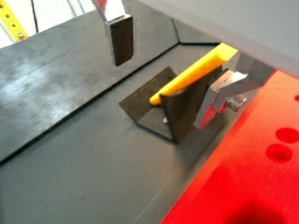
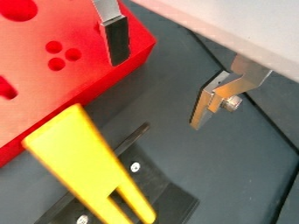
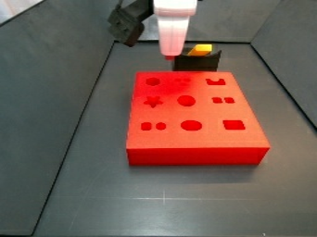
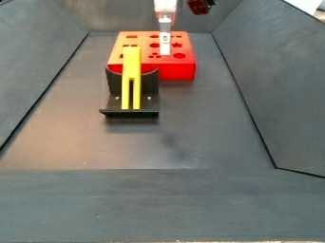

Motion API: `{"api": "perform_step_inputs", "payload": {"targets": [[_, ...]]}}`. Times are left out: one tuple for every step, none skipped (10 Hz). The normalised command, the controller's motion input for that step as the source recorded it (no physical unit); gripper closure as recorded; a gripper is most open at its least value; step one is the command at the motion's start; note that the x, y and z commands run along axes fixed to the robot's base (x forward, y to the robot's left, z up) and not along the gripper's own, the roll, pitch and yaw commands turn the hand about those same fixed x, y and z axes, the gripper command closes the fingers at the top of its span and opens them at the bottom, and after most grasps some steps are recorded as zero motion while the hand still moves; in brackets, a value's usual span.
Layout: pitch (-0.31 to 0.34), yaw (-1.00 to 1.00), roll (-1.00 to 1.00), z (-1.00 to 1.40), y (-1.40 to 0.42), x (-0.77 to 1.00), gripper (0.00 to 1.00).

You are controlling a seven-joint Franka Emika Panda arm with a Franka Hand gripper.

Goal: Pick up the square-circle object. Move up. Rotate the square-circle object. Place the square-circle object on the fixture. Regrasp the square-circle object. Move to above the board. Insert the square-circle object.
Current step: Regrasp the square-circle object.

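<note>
The square-circle object (image 4: 131, 78) is resting propped on the fixture (image 4: 132, 100) at left-center, presumably for regrasping, while the tool (image 2: 163, 74), spread wide and empty, is hovering at the frame top near the board (image 4: 159, 52).

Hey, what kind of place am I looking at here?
Likely a robot test bench for peg insertion: a dark walled bin holding a red board of shaped holes, a fixture with a yellow peg, and the hand open above.

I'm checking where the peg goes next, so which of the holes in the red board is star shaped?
The star hole is in the red board's middle row, next to the round hole. The hand hangs above the board's far edge, empty.
</note>
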Motion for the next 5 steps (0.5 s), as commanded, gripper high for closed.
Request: {"api": "perform_step_inputs", "payload": {"targets": [[0.18,0.04,0.04,-0.01,-0.02,1.0,0.0],[0.175,0.04,0.03,-0.01,-0.02,1.0,0.0],[0.178,0.05,0.03,-0.01,-0.02,1.0,0.0],[0.178,0.04,0.02,0.0,-0.02,1.0,0.0],[0.182,0.04,0.02,0.0,-0.02,0.95,0.0]]}}
